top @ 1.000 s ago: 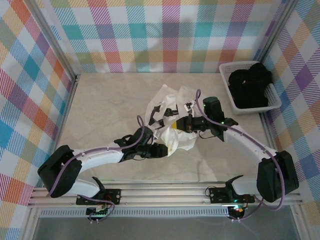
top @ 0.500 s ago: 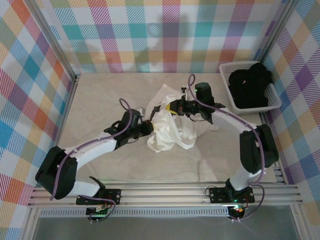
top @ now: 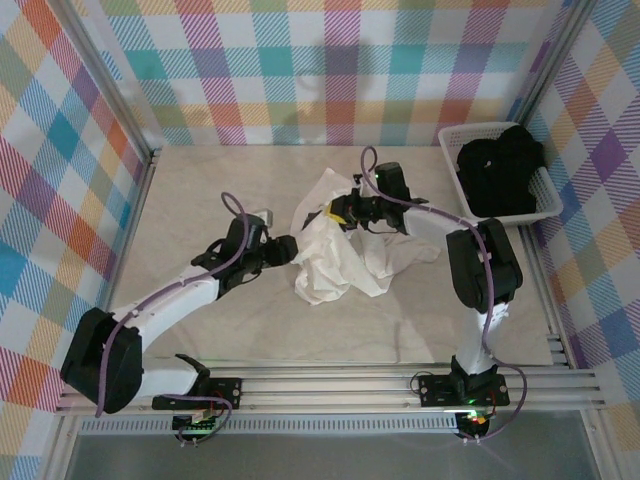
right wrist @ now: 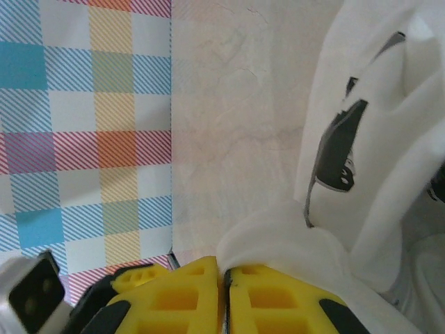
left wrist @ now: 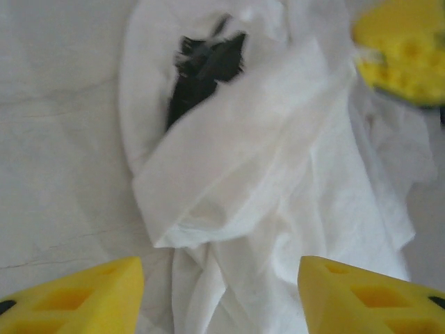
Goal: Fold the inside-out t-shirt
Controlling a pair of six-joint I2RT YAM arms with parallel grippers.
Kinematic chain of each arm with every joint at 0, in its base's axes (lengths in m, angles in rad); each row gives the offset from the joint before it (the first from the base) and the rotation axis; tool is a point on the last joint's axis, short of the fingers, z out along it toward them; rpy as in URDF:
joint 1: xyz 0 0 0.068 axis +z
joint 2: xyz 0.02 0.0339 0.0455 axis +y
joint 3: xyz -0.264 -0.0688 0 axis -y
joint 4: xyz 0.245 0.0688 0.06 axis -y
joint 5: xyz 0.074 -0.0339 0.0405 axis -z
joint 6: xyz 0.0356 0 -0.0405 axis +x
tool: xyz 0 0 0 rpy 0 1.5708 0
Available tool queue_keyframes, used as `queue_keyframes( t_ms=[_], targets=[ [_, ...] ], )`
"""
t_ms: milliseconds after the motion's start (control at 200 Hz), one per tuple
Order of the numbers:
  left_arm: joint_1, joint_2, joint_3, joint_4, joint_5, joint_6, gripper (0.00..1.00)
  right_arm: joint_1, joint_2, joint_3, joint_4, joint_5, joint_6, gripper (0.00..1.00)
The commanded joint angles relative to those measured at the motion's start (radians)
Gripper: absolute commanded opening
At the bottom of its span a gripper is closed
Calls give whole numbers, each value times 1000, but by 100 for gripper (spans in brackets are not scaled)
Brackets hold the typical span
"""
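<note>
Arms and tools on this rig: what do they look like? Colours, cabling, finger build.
The left arm and right arm have white link shells with black joint housings; a purple cable loops along each. The left tool and right tool are black, with yellow fingers moulded with rectangular pockets.
</note>
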Motion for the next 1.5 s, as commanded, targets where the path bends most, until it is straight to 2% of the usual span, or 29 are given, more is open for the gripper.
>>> queue_keyframes(
  t_ms=[0,115,240,445,545,615,705,825,970,1055,1180,1350,1495],
  targets=[
    [-62,71,61,-56,-94,167,71,-7,14,51,-13,-30,-40,11],
    [-114,187,147,-92,-220,214,75,-5,9,47,6,-48,-22,11],
    [-117,282,210,-80,-319,227,79,-5,-5,40,24,-59,0,11],
    [-109,425,324,-112,-387,316,79,-5,-7,52,-7,-55,-20,11],
    [-73,446,347,-116,-328,310,69,-7,-2,60,-37,-38,-47,12],
    [-37,446,357,-132,-274,313,57,-9,0,71,-64,-20,-70,13],
    [17,439,367,-149,-152,303,44,-8,5,98,-125,18,-121,15],
    [87,449,376,-153,27,275,34,-8,4,118,-189,77,-192,18],
    [146,496,418,-203,133,256,22,-7,-17,114,-244,123,-298,24],
    [180,505,432,-192,181,232,23,-5,-39,94,-265,148,-374,27],
    [214,536,473,-192,181,216,29,-1,-51,81,-306,209,-488,33],
    [250,575,537,-239,63,178,38,10,-25,98,-338,292,-568,38],
    [261,547,524,-260,-48,117,52,26,44,141,-361,294,-581,40]
  ],
)
